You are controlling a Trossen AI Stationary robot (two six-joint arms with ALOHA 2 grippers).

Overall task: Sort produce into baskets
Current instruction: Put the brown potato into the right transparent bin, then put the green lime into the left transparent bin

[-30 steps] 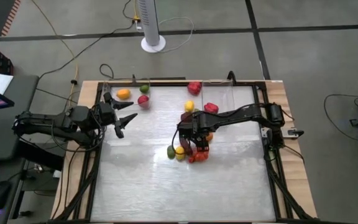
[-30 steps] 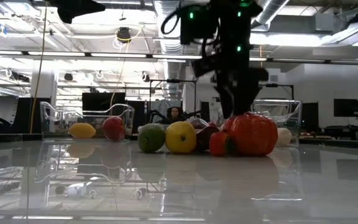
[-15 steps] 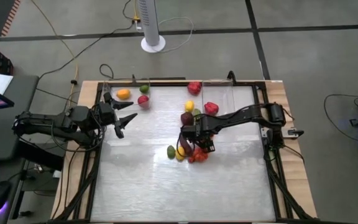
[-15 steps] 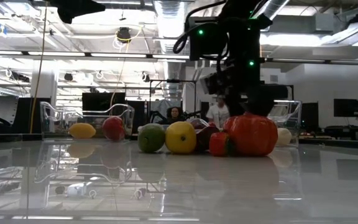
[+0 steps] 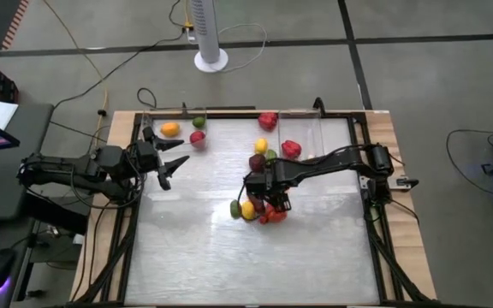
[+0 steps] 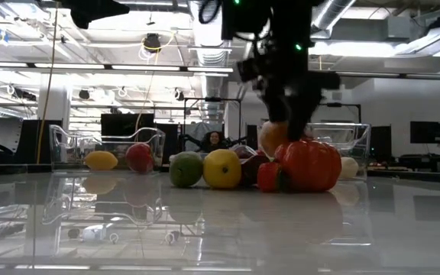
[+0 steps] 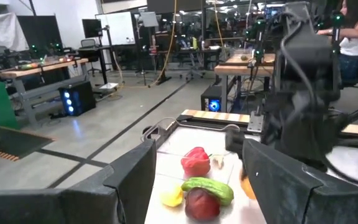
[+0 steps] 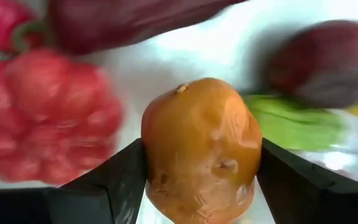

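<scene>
I have the orange (image 8: pixel 201 149) clamped between my right gripper (image 8: pixel 197 180)'s two fingers, both pressed against its sides, and in the low view it hangs just clear of the table above the big red pepper (image 6: pixel 308 164), which I take as my landmark. Beside that pepper, toward the left arm, sit the lemon (image 6: pixel 221 168) and the lime (image 6: pixel 186 169), with a dark eggplant (image 8: pixel 129 22) behind them. The far-right basket (image 6: pixel 342 141) stands behind the pepper, so my judgement is that the orange goes up and back, and the right arm is plainly the nearer one. The orange is roundish, with no long axis to mind. My left gripper (image 5: pixel 168 161) waits spread open near the left basket (image 6: pixel 109 145), well away from the pepper. I can read no label or writing anywhere
</scene>
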